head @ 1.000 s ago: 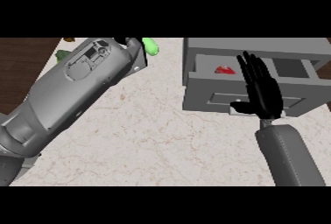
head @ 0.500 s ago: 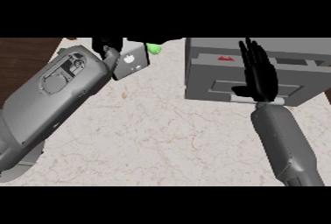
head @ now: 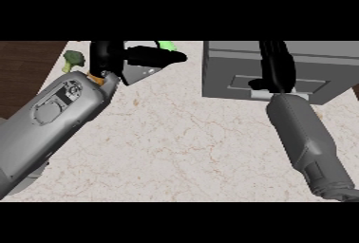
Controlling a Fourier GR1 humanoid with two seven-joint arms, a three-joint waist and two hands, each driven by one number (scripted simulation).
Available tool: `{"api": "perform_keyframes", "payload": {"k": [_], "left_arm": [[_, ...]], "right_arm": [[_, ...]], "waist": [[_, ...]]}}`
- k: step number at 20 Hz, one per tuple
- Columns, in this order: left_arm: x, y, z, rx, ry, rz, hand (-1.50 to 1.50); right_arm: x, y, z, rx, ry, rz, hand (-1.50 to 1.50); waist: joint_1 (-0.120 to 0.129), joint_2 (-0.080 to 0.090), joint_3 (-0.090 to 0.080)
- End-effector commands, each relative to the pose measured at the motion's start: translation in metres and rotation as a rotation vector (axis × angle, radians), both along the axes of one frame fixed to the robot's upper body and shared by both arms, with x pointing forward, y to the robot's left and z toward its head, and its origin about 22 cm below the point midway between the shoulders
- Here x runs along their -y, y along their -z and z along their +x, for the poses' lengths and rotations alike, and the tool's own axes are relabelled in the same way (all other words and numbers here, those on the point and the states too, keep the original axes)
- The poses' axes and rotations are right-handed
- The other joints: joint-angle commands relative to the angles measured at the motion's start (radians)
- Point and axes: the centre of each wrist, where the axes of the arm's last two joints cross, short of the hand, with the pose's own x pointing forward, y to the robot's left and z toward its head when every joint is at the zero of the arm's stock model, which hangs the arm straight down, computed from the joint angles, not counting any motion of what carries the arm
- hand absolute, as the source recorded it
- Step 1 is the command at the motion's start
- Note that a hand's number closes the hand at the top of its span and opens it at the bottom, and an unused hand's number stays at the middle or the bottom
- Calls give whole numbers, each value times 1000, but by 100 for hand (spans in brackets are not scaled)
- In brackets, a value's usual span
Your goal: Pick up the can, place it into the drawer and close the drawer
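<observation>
The drawer [head: 280,71] sits in the upper right of the frame as a grey box on the marble counter [head: 189,142]. Its front panel lies flush with the box, so it reads as closed. The can cannot be seen anywhere in the frame; whether it lies inside the drawer cannot be told.

The right hand [head: 277,66] rests against the drawer front, its black fingers straight and together, pointing toward the top of the frame, with the thumb jutting left beside the recessed handle. It holds nothing. Its grey forearm runs down to the lower right corner.

The left hand [head: 133,59] shows at the upper left centre, above the wide grey left forearm that fills the lower left. Its fingers stretch toward the right and look relaxed, not curled round anything, with a separate grey object showing beneath them.

A small broccoli [head: 73,59] lies at the upper left, at the counter's edge near the dark wood floor. A bright green item [head: 166,45] peeks out at the top edge just beyond the left hand's fingers; most of it is hidden.
</observation>
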Motion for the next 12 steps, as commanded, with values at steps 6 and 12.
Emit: {"api": "perform_keyframes", "payload": {"k": [6,12], "left_arm": [[-26,6,-11,10,5,20,-150],[-23,13,-19,4,22,19,-150]], "right_arm": [[-29,-39,28,3,-4,24,-150],[-24,-64,38,10,9,36,-150]], "waist": [[28,18,5],[29,23,5]]}}
